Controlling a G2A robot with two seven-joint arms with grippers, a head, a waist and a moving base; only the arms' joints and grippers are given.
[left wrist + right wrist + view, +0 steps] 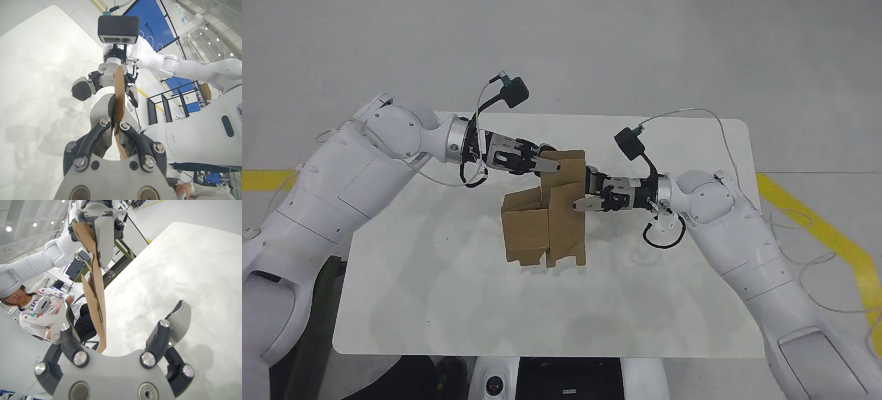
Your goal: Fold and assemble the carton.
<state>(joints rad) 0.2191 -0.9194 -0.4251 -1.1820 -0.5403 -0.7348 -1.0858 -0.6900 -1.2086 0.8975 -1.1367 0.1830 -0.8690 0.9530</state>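
Over the white table point(672, 300), my left gripper point(550, 162) pinches the half-folded brown cardboard carton point(547, 225). My right gripper point(580, 197) gapes empty around its edge, so the carton may swing or slip.

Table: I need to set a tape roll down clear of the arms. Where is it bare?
The table is bare in a wide strip between the carton and its near edge, running into the near-left corner. It is crowded mid-table, where the left pincer grips the carton and the right pincer stands open around its edge.
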